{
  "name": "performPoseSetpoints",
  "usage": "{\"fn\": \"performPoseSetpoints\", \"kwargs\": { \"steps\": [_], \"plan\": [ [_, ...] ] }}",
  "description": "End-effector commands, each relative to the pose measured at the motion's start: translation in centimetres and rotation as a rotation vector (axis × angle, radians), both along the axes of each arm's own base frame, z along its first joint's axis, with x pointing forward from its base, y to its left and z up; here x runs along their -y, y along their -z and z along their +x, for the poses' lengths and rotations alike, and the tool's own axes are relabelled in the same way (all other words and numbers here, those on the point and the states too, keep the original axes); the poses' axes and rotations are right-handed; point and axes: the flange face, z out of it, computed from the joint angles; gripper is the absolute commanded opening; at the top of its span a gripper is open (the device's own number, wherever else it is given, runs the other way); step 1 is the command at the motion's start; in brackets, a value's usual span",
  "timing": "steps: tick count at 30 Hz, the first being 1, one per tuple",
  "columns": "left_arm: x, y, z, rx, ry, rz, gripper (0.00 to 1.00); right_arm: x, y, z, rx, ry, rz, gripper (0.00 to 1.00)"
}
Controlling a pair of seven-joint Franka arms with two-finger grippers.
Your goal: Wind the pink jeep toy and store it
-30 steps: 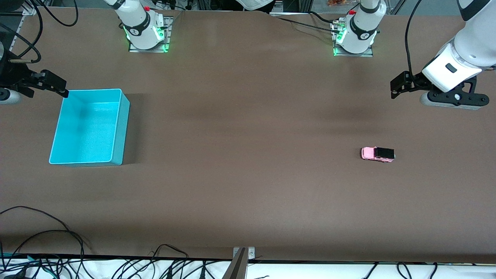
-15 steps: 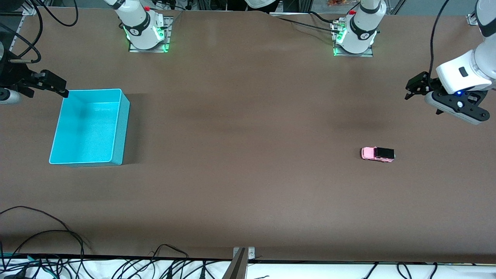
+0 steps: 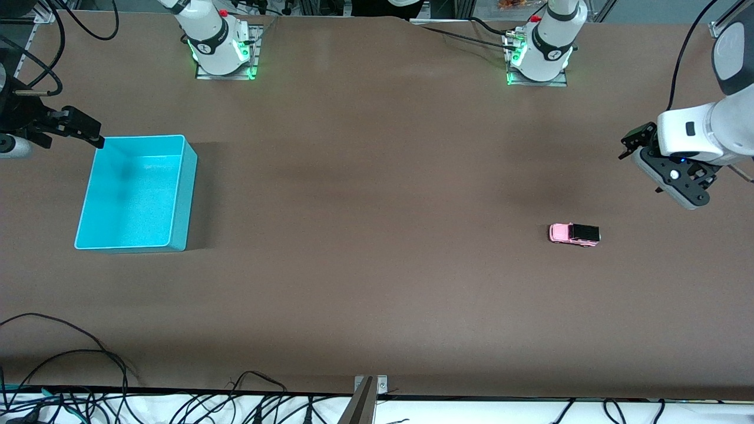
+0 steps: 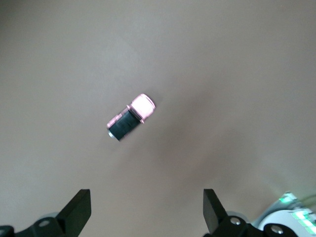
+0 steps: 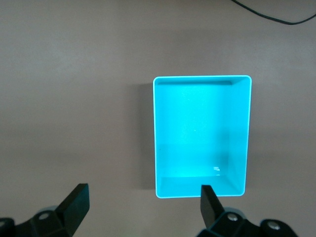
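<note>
Toward the left arm's end, pink jeep toy [image 3: 574, 234] lies lengthwise along the table (both jaws wide).

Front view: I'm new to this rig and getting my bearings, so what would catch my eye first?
The turquoise bin stands out most, sitting empty on the brown table toward the right arm's end. Next is the pink jeep toy, alone on the table toward the left arm's end. The left tool hangs open above the table near the jeep; the right tool waits open by the bin's rim.
</note>
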Motion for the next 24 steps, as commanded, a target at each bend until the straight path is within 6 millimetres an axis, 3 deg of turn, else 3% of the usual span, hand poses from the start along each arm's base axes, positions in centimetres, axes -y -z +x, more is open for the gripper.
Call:
{"fn": "performPoseSetpoints", "kwargs": {
  "steps": [1,6,11,12,17,24],
  "plan": [
    [-0.7,2.6,1.6,0.019,0.166,0.000,1.00,0.0,-0.5,0.1,-0.005,-0.006,0.012,1.00],
    [-1.9,5.9,2.5,0.010,0.313,-0.024,1.00,0.0,-0.5,0.1,-0.005,-0.006,0.012,1.00],
    [-3.1,9.6,2.1,0.020,0.428,-0.010,1.00,0.0,-0.5,0.1,-0.005,-0.006,0.012,1.00],
    [-3.3,11.9,1.6,0.023,0.478,0.008,1.00,0.0,-0.5,0.1,-0.007,-0.006,0.012,1.00],
    [-3.0,14.4,1.1,0.046,0.534,0.022,1.00,0.0,-0.5,0.0,-0.010,-0.006,0.012,1.00],
    [-3.2,20.3,0.3,0.079,0.628,0.006,1.00,0.0,-0.5,0.1,-0.008,-0.006,0.012,1.00]
  ]
}}
